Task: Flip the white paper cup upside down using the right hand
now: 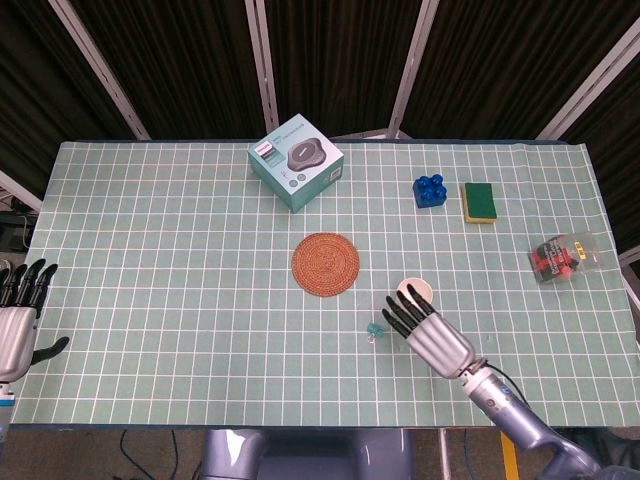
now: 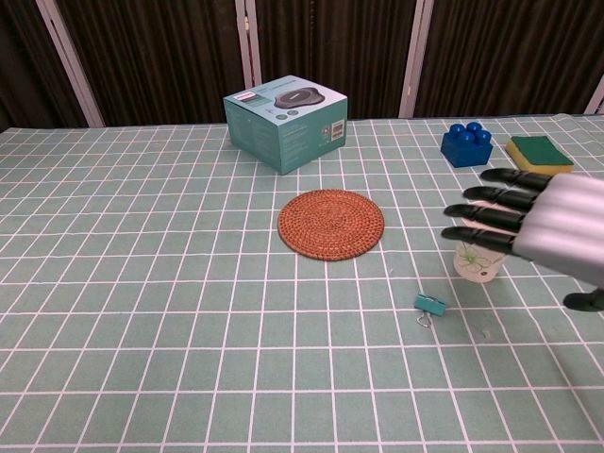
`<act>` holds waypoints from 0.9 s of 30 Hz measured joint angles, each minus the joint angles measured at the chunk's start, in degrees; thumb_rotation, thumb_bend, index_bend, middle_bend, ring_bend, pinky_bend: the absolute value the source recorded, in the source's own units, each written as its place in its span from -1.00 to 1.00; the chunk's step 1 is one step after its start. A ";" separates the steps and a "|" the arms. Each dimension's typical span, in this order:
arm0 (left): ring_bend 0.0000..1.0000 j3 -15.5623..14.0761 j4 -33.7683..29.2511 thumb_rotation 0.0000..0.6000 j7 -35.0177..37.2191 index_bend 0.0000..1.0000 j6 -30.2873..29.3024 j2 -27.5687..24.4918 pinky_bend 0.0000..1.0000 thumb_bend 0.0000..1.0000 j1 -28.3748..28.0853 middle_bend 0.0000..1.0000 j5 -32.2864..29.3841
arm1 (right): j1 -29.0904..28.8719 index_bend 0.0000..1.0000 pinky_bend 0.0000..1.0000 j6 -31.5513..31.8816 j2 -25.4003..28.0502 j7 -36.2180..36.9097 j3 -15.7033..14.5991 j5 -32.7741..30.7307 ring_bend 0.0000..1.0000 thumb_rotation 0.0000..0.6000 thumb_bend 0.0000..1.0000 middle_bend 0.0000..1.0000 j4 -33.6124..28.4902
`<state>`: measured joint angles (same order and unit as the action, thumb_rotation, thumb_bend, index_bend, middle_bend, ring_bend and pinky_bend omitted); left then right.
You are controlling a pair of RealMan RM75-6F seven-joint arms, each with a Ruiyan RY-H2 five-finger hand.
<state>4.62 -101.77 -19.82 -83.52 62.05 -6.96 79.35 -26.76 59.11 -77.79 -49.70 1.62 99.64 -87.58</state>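
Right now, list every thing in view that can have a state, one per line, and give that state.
white paper cup: upright, mouth up, not yet held
right hand: open, fingers extended over the cup
left hand: open, at the table's left edge, holding nothing
teal box: closed, lying flat
binder clip: lying on the cloth
clear packet: lying flat

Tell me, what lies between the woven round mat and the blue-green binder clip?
Nothing: only bare checked cloth separates the woven mat from the binder clip, plainest in the chest view.
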 measured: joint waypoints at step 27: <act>-1.00 0.30 0.79 1.00 -1.23 -1.00 0.82 0.87 -1.00 -1.00 -0.63 -1.00 -2.31 | -6.77 -0.65 -0.46 -6.25 -10.80 -16.01 2.65 -4.81 -0.81 1.00 -0.63 -0.40 18.70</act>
<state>4.92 -100.97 -21.05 -82.69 62.91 -7.58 77.03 -33.53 52.86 -88.60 -65.71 4.27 94.84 -68.88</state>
